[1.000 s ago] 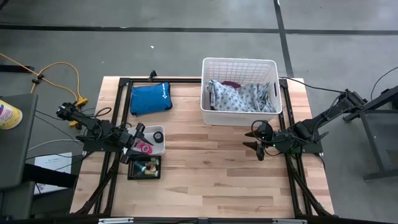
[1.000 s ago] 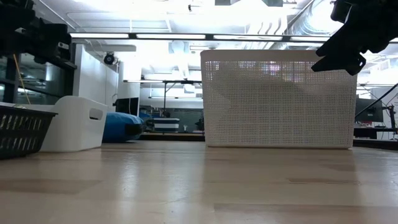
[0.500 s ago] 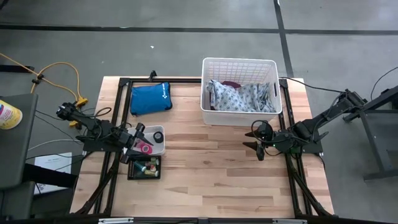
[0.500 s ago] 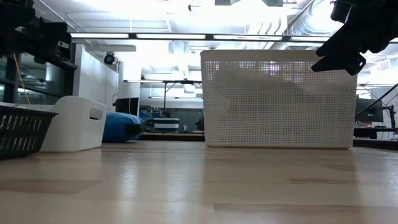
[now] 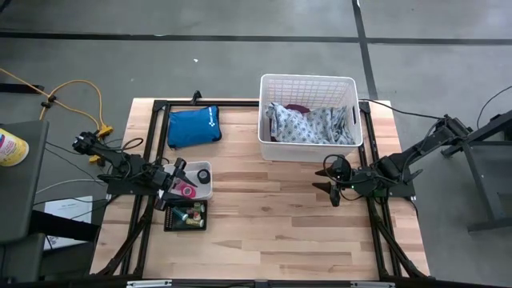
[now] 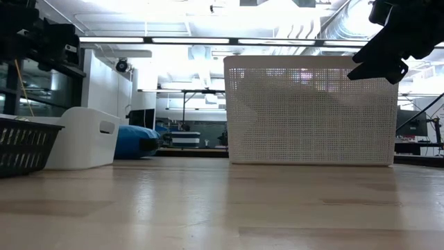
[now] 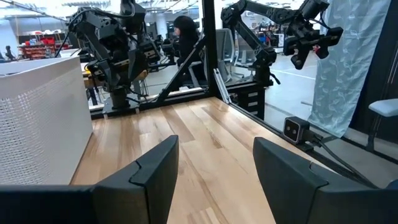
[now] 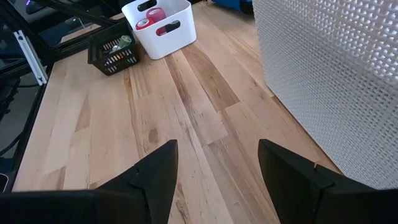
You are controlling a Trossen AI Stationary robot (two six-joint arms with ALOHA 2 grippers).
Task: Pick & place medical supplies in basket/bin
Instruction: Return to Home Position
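Bench [image 5: 264,220]: middle and near half are bare wood, open between the arms. White basket [image 5: 308,150] stands at the far edge, right of centre. A grey-patterned garment [image 5: 308,126] fills it, and a maroon garment [image 5: 298,108] shows behind that.

Right gripper [image 8: 217,146] hangs near the basket's near right corner, by the bench's right edge. Fingers wide, empty.

Blue pouch [image 5: 193,126] lies far left. White tray [image 5: 206,170] holds 2 pink rolls [image 8: 155,12], with the black crate [image 5: 169,218] just beside it.

Left gripper [image 7: 216,144] is at the tray's left side. Fingers wide, empty.

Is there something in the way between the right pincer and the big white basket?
No, nothing visible. Only bare table lies between the open right pincer and the near wall of the white basket.
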